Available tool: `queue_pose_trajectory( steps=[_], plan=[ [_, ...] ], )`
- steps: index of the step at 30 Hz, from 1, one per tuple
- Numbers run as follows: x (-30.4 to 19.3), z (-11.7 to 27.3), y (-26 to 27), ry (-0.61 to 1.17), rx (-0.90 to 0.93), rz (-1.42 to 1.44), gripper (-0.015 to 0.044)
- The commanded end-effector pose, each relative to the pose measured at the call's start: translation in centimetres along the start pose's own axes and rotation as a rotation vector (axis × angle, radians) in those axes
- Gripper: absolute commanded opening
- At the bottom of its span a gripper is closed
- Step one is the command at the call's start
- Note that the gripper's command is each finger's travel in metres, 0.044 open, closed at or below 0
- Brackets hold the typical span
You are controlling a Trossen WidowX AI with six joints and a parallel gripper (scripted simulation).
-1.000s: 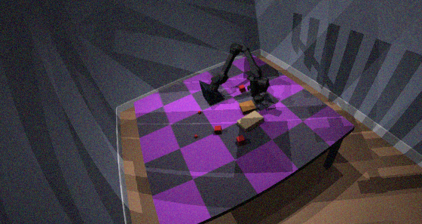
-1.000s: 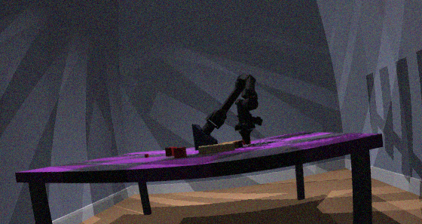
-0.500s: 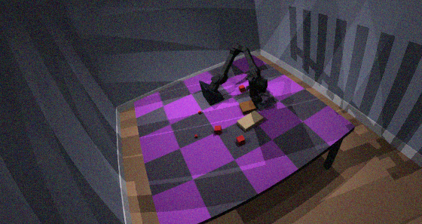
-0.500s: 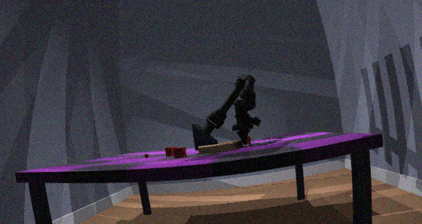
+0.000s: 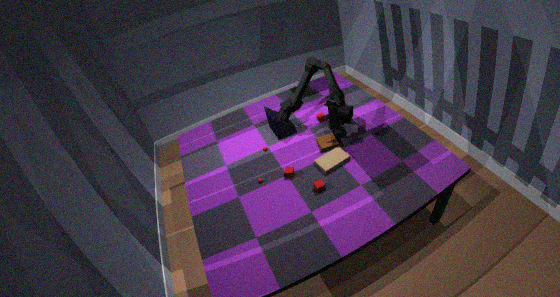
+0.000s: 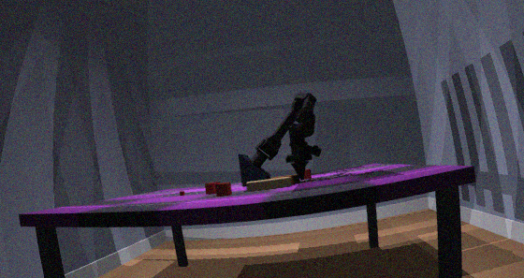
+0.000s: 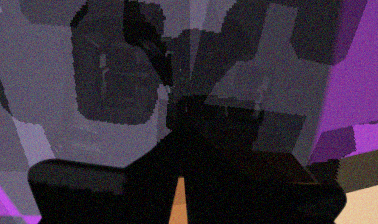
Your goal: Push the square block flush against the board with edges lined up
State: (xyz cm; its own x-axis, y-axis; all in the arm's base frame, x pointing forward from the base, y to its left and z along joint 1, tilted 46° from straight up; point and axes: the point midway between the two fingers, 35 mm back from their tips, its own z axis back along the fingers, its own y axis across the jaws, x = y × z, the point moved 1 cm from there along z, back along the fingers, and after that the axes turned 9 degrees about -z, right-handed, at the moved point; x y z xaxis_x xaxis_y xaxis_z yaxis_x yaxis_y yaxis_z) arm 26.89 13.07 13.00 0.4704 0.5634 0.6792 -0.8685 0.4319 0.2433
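Observation:
The square block (image 5: 327, 142) is orange-brown and lies flat just behind the board in the top view. The tan board (image 5: 332, 160) (image 6: 271, 183) (image 7: 366, 202) is larger and lies flat. A narrow gap seems to separate them; contact is hard to tell. My gripper (image 5: 340, 138) (image 6: 301, 177) (image 7: 184, 131) is shut and empty, low at the right side of the block near the board's far corner. Whether it touches the block is unclear. The block is hidden in the exterior view. An orange sliver shows between the fingers in the wrist view; I cannot tell whether it is the block.
A red cube (image 5: 320, 116) (image 6: 307, 174) lies behind the block, near the arm. Two red cubes, one (image 5: 289, 171) left of the board and another (image 5: 319, 185) in front of it, lie nearby. Tiny red pieces (image 5: 264, 149) (image 5: 260, 180) lie farther left.

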Motion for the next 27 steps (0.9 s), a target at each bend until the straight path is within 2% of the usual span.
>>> queue_pose_trajectory(
  steps=[1, 27],
  plan=[
    [-0.5, -0.1, 0.0, 0.004, 0.004, -0.001, 0.0000],
    [-2.3, -0.2, -0.5, 0.008, 0.004, -0.002, 0.0000]
  ],
)
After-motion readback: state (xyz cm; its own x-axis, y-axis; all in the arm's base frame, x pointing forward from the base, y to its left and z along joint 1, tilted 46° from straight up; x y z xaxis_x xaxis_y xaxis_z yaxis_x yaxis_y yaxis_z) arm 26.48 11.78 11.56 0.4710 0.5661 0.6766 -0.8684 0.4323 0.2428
